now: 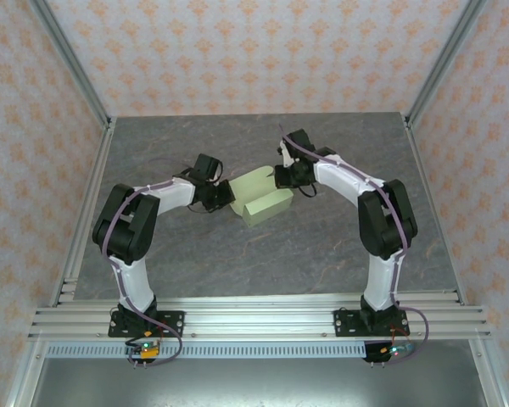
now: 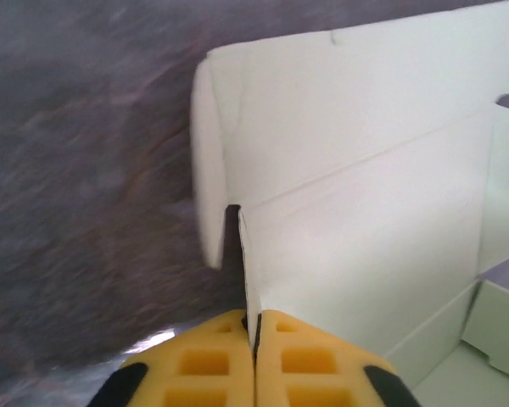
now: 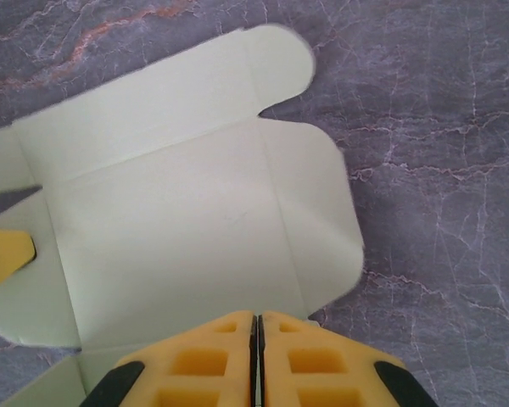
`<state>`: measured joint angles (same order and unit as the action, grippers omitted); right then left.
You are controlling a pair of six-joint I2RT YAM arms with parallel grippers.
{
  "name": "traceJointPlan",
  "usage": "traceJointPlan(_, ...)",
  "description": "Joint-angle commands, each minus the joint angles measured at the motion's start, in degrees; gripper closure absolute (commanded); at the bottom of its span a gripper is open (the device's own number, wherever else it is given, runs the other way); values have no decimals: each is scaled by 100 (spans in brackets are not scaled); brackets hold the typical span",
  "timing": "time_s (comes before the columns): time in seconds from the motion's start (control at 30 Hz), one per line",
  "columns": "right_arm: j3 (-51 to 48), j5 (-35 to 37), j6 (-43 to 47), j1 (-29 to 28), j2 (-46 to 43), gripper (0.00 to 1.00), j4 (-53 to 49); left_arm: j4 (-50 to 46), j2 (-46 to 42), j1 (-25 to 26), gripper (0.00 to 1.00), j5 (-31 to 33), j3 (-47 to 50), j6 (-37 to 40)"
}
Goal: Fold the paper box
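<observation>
I pinch the pale-green thin-card paper box (image 1: 259, 202) both sides.
L gripper (image 2: 254, 326) clamps its 9 o'clock flap; R gripper (image 3: 256, 326) clamps its 1 o'clock edge.

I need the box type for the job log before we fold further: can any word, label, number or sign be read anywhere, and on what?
No text can be read anywhere.
The paper box: plain pale green panels, no print.
The back wall: only a repeating orange ornament, no letters.
The table: grey marbling, no marks.
</observation>
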<state>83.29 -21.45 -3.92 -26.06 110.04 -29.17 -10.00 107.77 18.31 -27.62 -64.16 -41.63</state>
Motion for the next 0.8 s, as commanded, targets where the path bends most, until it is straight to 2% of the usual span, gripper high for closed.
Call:
traceJointPlan(0.0, -114, -130, -91, 4, -273, 83, 209, 157, -108, 77, 100, -109, -60, 414)
traceJointPlan(0.17, -265, 72, -216, 1, -540, 67, -31, 352, -836, 239, 100, 545, 123, 1033)
traceJointPlan(0.3, -461, 239, -224, 1, -995, 58, -223, 706, -1494, 746, 100, 1545, 418, 2158)
traceJointPlan(0.5, -945, 562, -275, 13, -1587, 53, -440, 1664, -2136, 1158, 100, 2624, 1105, 2967)
traceJointPlan(0.6, -1236, 558, -387, 72, -1736, 53, -445, 2262, -2229, 1302, 100, 2585, 1452, 3311)
traceJointPlan(0.77, -2026, 448, -264, 92, -1961, 55, 79, 2303, -2058, 1376, 100, 2515, 1527, 3381)
